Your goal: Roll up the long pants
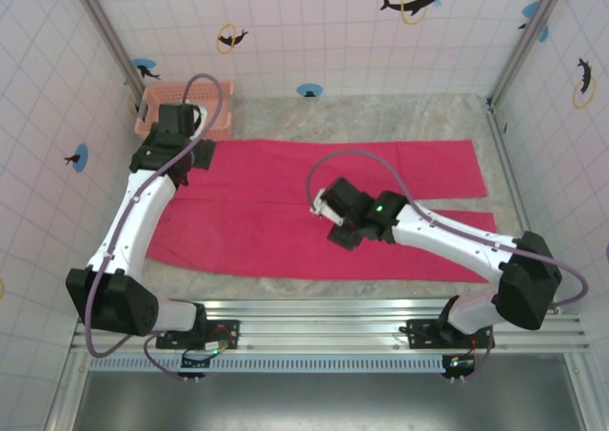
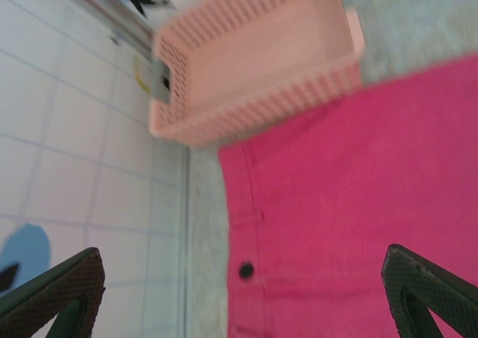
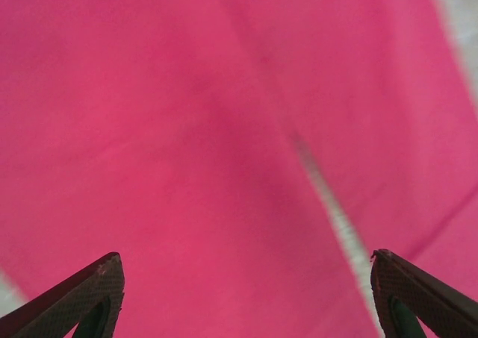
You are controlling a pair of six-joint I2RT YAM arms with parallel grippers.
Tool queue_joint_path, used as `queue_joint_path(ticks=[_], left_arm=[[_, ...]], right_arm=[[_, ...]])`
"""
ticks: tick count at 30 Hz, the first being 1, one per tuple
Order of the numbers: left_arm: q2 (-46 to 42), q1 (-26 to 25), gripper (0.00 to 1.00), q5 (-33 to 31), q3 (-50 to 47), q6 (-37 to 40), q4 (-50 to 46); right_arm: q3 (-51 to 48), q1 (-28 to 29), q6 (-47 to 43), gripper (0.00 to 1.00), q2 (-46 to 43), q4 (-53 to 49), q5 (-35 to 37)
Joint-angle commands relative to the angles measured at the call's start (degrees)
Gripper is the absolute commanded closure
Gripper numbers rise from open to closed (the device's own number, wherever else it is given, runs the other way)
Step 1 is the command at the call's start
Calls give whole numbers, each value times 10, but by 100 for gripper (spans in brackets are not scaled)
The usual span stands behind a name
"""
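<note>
The long pants point(image 1: 247, 217) lie spread flat on the table, bright pink-red, waist at the left and both legs running right. My left gripper point(image 1: 186, 127) hangs open over the waist's far left corner, beside the basket. In the left wrist view the waistband point(image 2: 336, 204) with its black button point(image 2: 246, 270) lies below the left gripper point(image 2: 240, 252), whose fingers point(image 2: 56, 293) stand wide apart. My right gripper point(image 1: 325, 203) hovers open above the middle of the pants. In the right wrist view the cloth point(image 3: 187, 151) spreads under the right gripper point(image 3: 243, 256), with a thin strip of table point(image 3: 328, 204) between the legs.
A pale salmon-pink lattice basket point(image 1: 157, 103) point(image 2: 254, 62) stands at the back left corner, touching the waist edge. Tiled walls point(image 1: 57, 88) close in the left, back and right sides. Grey table point(image 1: 381, 117) shows behind the pants and along the front.
</note>
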Motion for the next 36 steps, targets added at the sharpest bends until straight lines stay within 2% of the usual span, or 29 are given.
queue_joint_path(ticks=[1,7,17,20,22,26,32,36], left_arm=[[-33,1,3,19,-34,-24,-76],[-71,1,2,3,-63,-25,-111],[-91,1,3,2,-65,-28,-136],[-91,0,2,12,-58,-31,-139],[-92,1,3,15,-58,-35,-140],[-94,0,3,13,-67,-25,-149],[-110,-11,2,-14,-103,10,-149],[-115,-23,3,-9,-111,7,-163]], right_arm=[[-22,67,27,13,17,-95,23],[-35,126,50,19,35,-93,3],[-25,127,83,33,143,-65,-85],[-25,127,85,39,167,-50,-81],[-31,124,85,45,174,-36,-75],[-33,103,88,68,196,-25,-81],[-13,90,82,87,217,-14,-76],[-13,83,75,99,206,-17,-73]])
